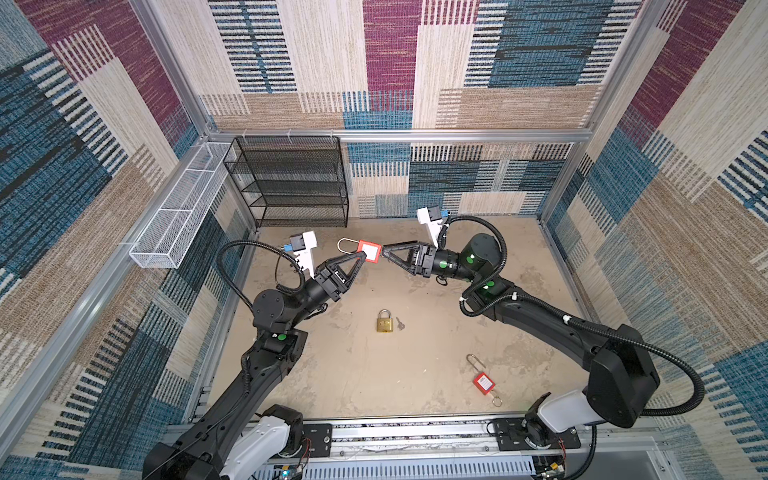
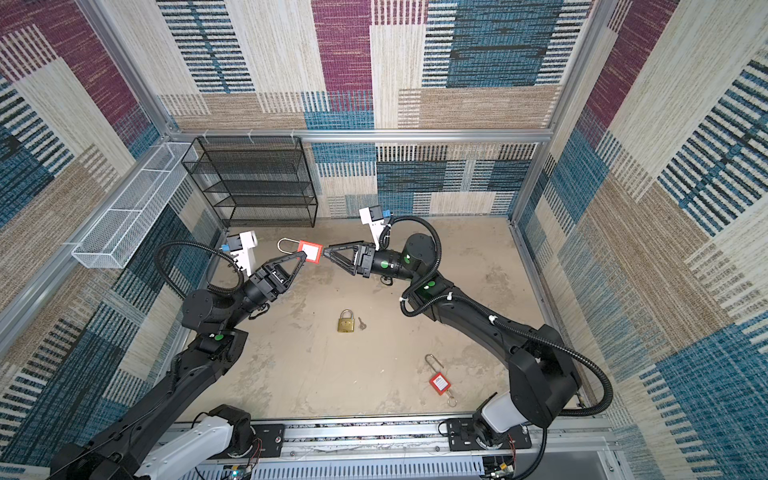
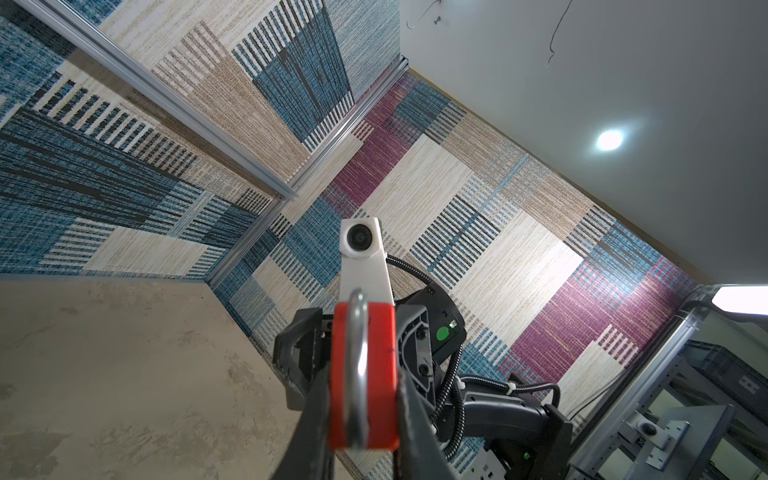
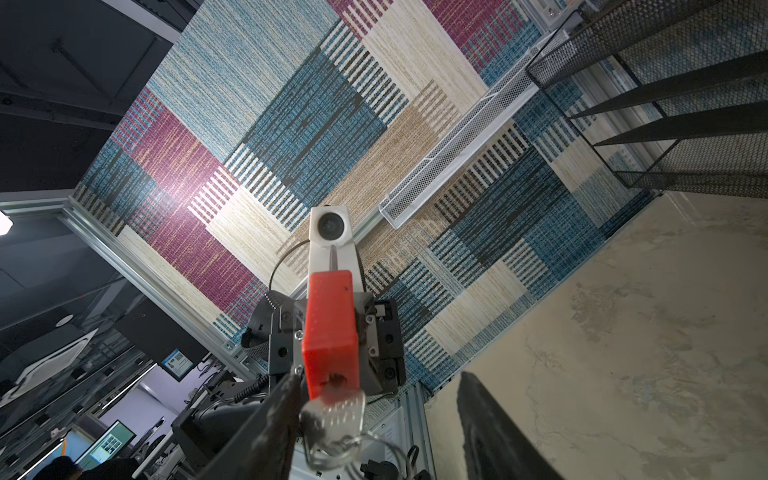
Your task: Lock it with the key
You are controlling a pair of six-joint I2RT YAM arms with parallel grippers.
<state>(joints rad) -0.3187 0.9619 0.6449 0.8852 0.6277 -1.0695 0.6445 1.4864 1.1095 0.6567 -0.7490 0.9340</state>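
left gripper (image 1: 365,257): clamped on the red padlock (image 1: 370,251), holding it above the far middle of the table (image 1: 353,374)
right gripper (image 1: 385,249): jaws spread wide, just right of the padlock
key (image 4: 334,409): in the padlock's keyhole, between the spread jaws
brass padlock (image 1: 385,322): lying nearer, mid-table

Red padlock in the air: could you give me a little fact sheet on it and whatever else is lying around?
Held lock: red padlock, off the table
Holder: left gripper, shut on its body
In keyhole: key, with ring
Other arm: right gripper, open, fingers either side of the key
On table: brass padlock, second red padlock
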